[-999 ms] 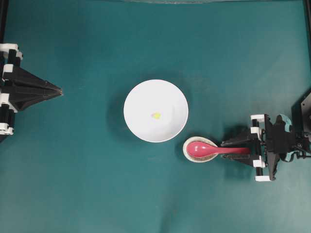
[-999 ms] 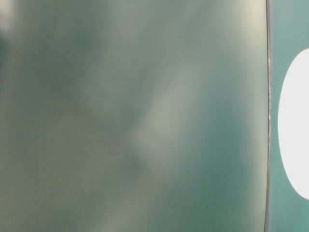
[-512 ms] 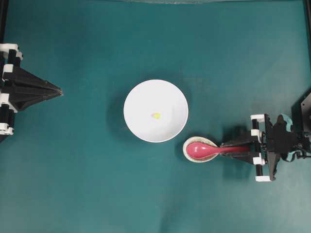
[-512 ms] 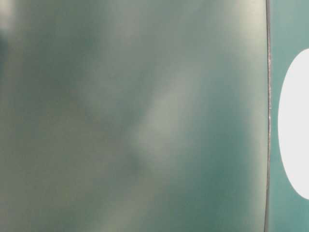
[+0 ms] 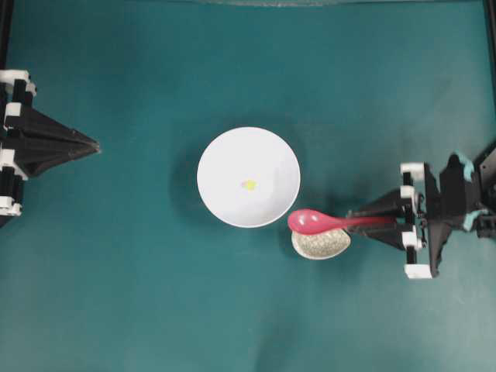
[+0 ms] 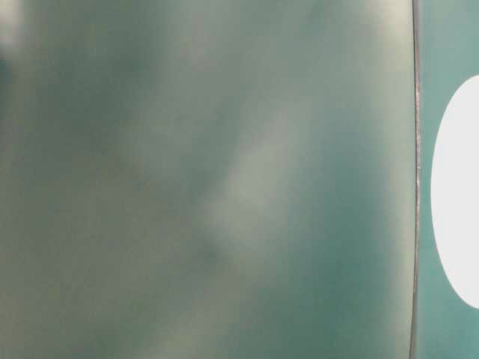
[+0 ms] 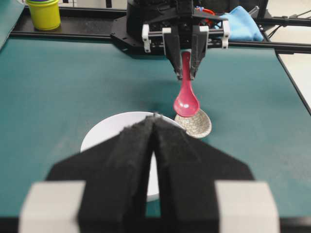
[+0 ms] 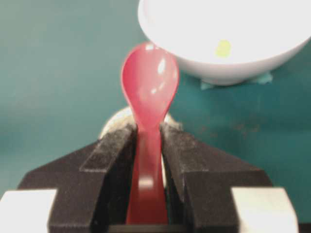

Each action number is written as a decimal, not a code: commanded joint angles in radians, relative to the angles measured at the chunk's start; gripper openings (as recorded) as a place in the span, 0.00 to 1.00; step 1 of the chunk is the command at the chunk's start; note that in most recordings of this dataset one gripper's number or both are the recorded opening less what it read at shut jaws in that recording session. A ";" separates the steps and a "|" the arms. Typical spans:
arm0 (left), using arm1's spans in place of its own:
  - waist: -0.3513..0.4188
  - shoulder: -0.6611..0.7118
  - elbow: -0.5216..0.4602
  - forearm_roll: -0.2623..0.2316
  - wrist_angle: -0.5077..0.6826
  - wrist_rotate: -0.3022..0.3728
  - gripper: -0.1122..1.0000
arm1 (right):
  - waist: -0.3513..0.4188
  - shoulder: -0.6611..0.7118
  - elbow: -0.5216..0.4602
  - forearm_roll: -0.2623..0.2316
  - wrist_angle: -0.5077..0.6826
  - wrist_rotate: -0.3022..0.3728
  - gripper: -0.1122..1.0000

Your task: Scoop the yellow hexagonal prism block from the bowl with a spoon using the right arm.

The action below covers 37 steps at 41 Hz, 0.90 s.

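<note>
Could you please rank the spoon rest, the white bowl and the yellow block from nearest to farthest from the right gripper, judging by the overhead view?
Measured from the right gripper, which holds the spoon:
1. The spoon rest, just left of the fingertips, below the spoon's scoop.
2. The white bowl, farther left, at the table's middle.
3. The yellow block, inside the bowl near its centre, beyond the bowl's near rim.

We see a teal-green table filling the overhead frame. Near its centre sits the white bowl, resting directly on the surface. Just below and to the right of the bowl lies a small speckled grey-white spoon rest, close to the bowl's rim; whether they touch we cannot tell. In the left wrist view a yellow cup stands at the upper left and a blue cloth lies at the upper right, both beyond the table's far edge.
</note>
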 commanded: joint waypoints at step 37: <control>0.000 0.014 -0.021 0.003 -0.006 0.008 0.11 | -0.609 -0.087 -0.604 -0.005 1.313 -0.192 0.32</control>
